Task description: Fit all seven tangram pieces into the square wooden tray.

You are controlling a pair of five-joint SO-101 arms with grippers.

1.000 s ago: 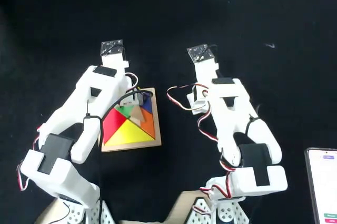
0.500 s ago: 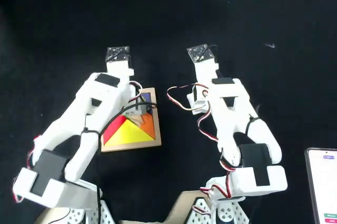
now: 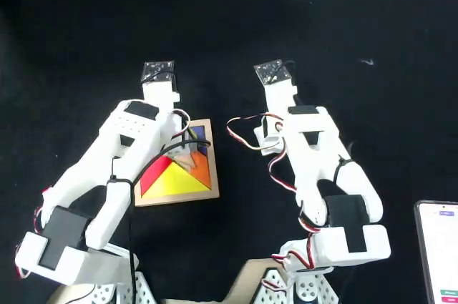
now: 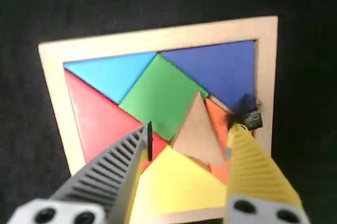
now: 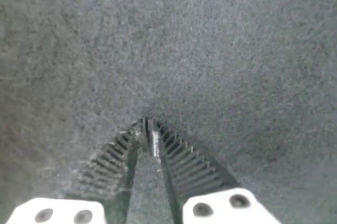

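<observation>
Seven tangram pieces, flat wood, all within the square wooden tray (image 4: 266,76), which sits left of the counter's middle, nearer the arms' edge.

Six appear seated: light blue triangle (image 4: 110,74), green square (image 4: 160,95), dark blue piece (image 4: 216,66), red triangle (image 4: 100,121), yellow triangle (image 4: 179,187), orange piece (image 4: 216,118).

One tan triangle (image 4: 197,132) seems to ride over the orange and yellow, not dropped in.

Left claw (image 4: 195,125): open, straddling the tan triangle; contact cannot be told.

Right claw (image 5: 147,126): closed on nothing, over bare counter right of the tray.

Handling, judged: tan triangle light, rigid, thin-edged, smooth; likely to skate or tip under a pinch. Best hold: across its two slanting sides near the wide base, low on the edges.
</observation>
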